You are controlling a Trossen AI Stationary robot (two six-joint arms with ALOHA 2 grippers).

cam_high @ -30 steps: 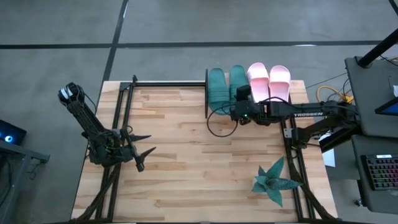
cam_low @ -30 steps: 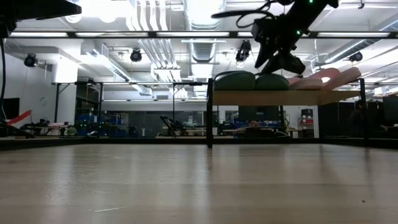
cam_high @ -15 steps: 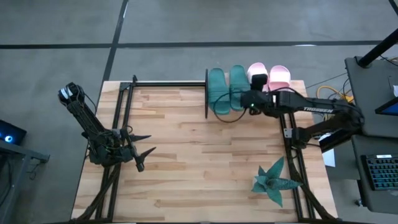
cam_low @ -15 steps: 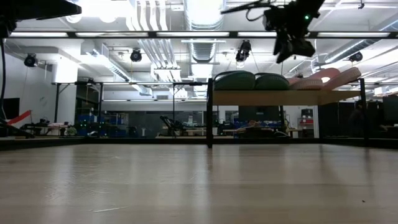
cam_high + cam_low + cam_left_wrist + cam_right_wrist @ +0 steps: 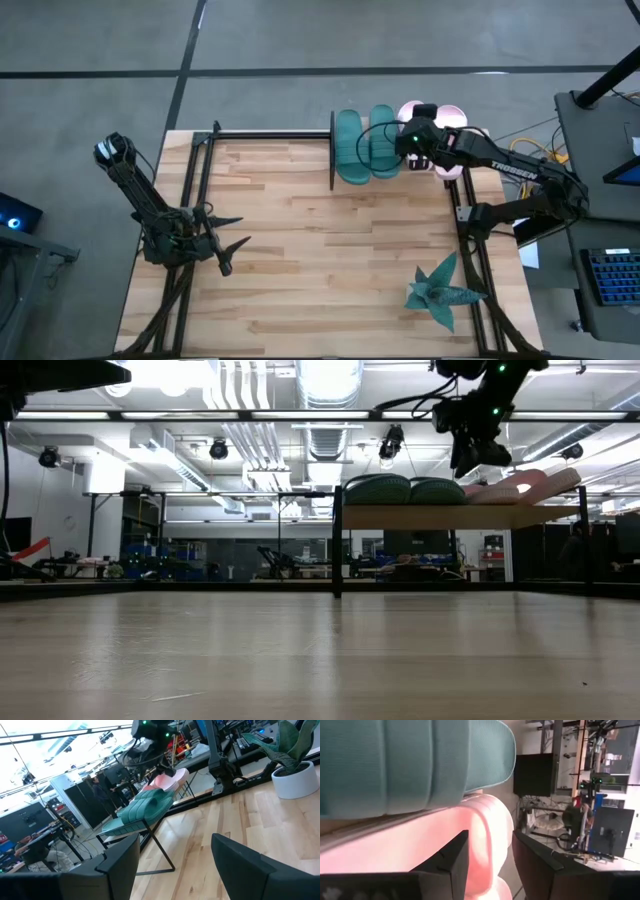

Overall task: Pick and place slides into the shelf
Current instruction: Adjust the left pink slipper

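Shelf (image 5: 333, 152): light wood board on thin black uprights, raised above the table (image 5: 300, 260) at its far edge, right of centre. In the low view the board (image 5: 440, 516) stands clear of the tabletop, with open air underneath.

Slides, teal pair (image 5: 362, 142): side by side on the shelf's left half, tilted, toes toward the table's middle. In the low view they show as two rounded humps (image 5: 405, 490).

Slides, pink pair (image 5: 450, 113): on the shelf's right half, just beside the teal ones, largely covered from above by the right arm. In the low view they slope upward toward the right (image 5: 525, 485).

Right gripper (image 5: 412, 138): above the shelf, over the inner pink slide at the seam with the teal pair. Its wrist view shows the fingers (image 5: 447, 865) parted with nothing between them, the pink slide's surface (image 5: 420, 837) close beyond.

Left gripper (image 5: 228, 247): near the table's left edge, well apart from the shelf, jaws spread wide and empty.

Plant (image 5: 440, 290): teal, spiky, near the right front corner, apart from the shelf.

Open room: bare wood across the table's centre and front, between left arm and plant.
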